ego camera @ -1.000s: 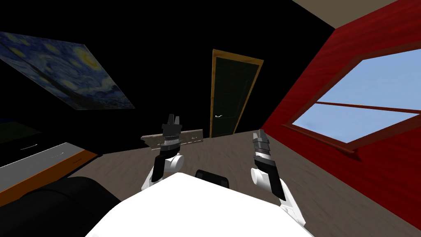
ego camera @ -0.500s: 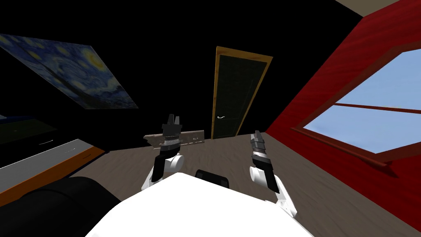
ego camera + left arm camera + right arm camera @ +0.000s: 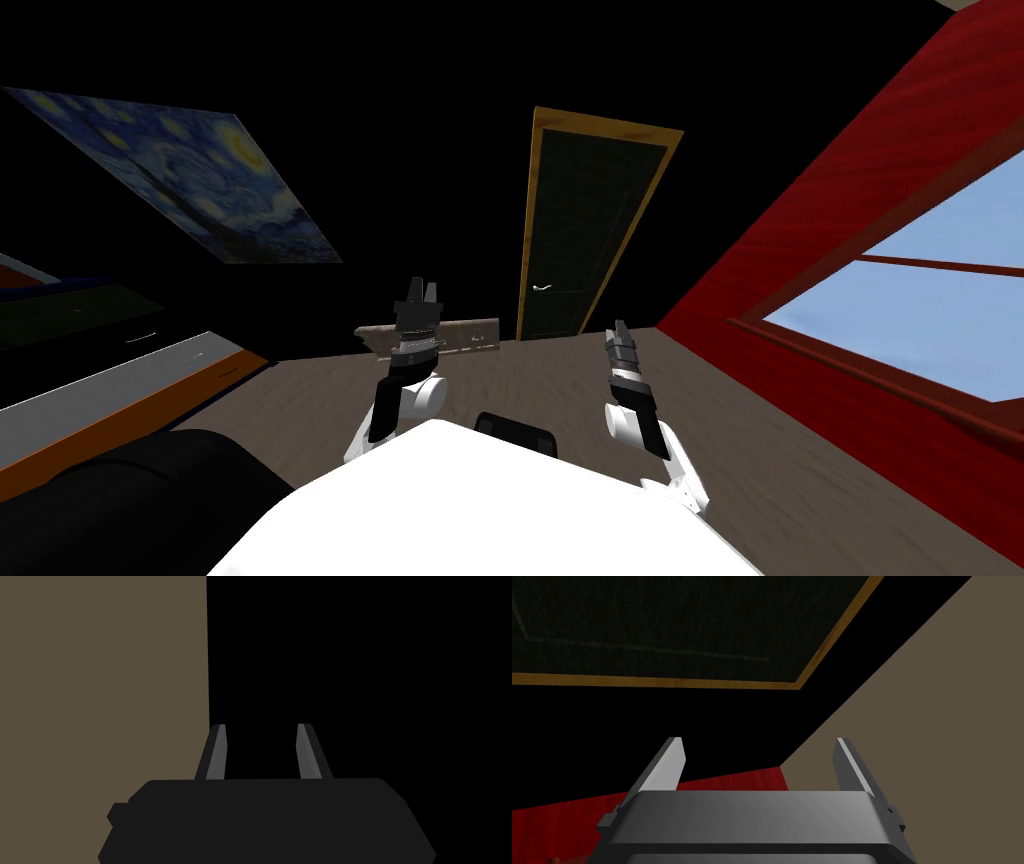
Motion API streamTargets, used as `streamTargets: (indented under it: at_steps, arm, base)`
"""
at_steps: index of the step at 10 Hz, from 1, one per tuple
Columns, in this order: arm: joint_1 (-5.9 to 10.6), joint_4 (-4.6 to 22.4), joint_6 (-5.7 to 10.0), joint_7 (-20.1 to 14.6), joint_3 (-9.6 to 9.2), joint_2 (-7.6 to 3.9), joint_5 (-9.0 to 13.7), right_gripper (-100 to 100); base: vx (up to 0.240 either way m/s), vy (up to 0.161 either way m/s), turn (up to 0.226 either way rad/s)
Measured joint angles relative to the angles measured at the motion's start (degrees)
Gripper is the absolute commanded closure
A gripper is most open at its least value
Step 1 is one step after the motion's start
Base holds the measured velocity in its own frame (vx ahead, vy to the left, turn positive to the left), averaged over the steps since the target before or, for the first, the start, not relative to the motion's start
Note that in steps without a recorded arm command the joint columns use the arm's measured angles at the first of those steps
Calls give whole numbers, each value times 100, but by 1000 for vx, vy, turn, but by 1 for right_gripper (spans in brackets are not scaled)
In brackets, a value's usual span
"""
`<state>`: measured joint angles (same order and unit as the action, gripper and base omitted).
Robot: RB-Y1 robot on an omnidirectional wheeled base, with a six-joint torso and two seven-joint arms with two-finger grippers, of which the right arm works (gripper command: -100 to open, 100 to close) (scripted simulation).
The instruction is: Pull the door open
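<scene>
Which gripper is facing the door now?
The right gripper: its wrist view looks at the dark, yellow-framed door; the left gripper faces a beige surface and a black area.

**Door ahead, wall and window to the right**

The door stands ahead at the far edge of the floor, well apart from both grippers; its handle sits on its left side, in the lower half; a low board lies along the floor's far edge just left of the door, behind the left gripper; the right gripper is held over the floor, before the door's lower right corner; a wall runs along the right with a window set in it; a painting hangs high on the left; below it a long counter runs along the left side.
</scene>
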<state>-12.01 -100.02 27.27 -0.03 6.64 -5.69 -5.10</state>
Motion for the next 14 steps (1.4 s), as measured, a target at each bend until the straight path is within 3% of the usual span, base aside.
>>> streamTargets:
  at_steps: [11, 14]
  arm:
    - [774, 1959, 402, -426, 228, -167, -331, -100]
    - [936, 2372, 450, -562, 278, -227, -417, -100]
  base:
    - [103, 0, 103]
    - [104, -14, 91]
